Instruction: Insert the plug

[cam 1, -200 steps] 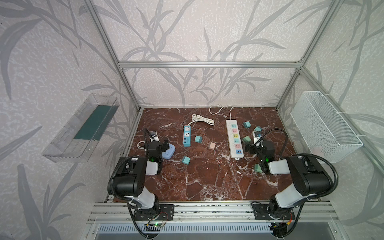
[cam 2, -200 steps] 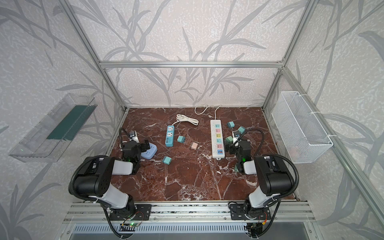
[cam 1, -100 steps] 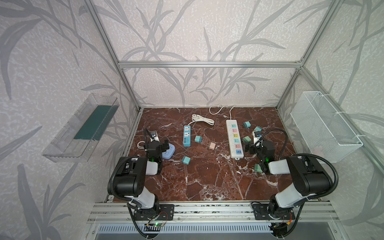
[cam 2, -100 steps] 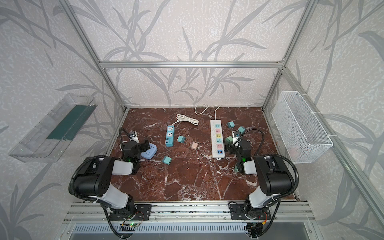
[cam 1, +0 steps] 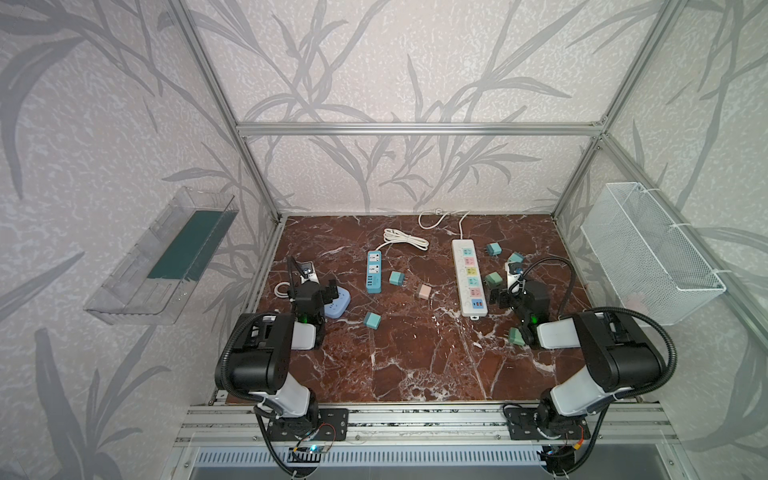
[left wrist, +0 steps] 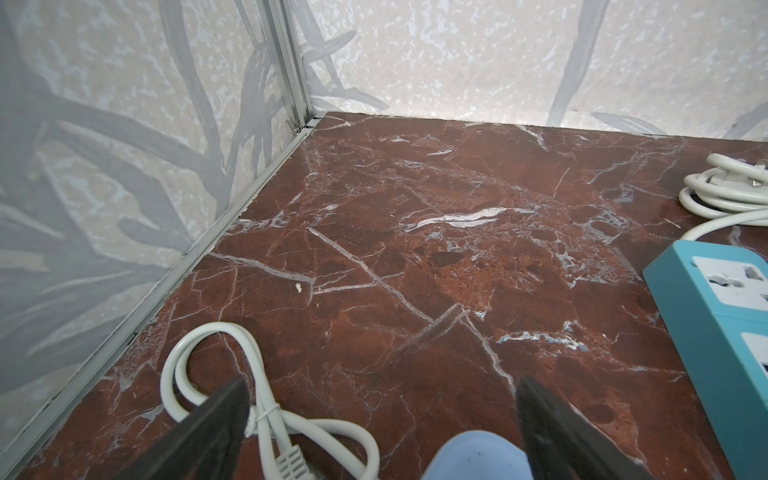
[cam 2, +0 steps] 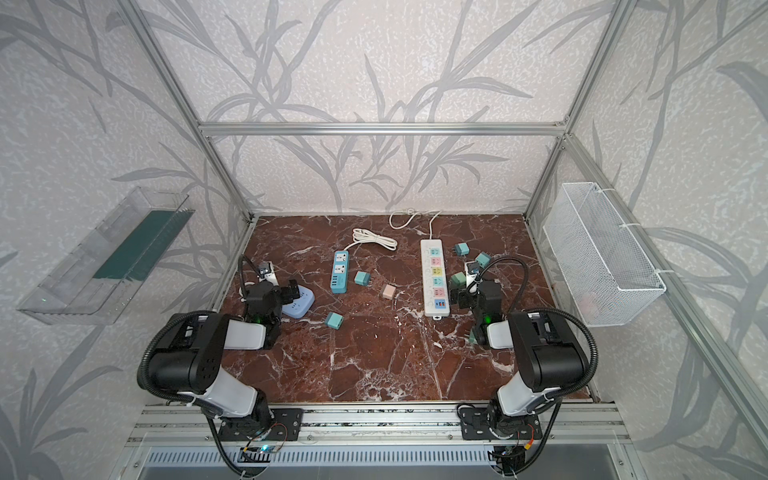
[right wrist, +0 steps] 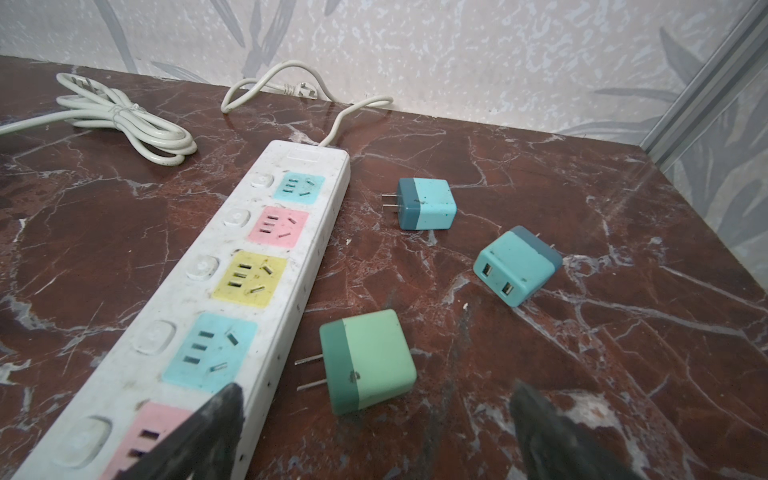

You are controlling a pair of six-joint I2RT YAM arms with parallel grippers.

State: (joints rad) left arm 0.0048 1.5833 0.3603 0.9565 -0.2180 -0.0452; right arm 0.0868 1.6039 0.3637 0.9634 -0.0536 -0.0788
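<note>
grippers both low over the reddish-brown marble tabletop, each spread wide, nothing held. right gripper first: dark fingertips well apart, mint-green cube plug with two metal prongs lying on its side on the marble just ahead of them, roughly in line with the gap. prongs aimed at the long white plastic power strip with pastel sockets, tips just short of its side wall, not in any socket. one fingertip hanging over that strip's near end, by a pink socket. farther out from the same gripper, two teal cube plugs: one with prongs toward the strip, another showing two usb ports. over to the left gripper: wide open too, empty. pale blue rounded socket hub right beneath the gap, looped white cord under one fingertip, rectangular blue power strip ahead and off to its right. in a top view, loose on the marble between the two grippers: small pink cube plug, apart from everything.
</note>
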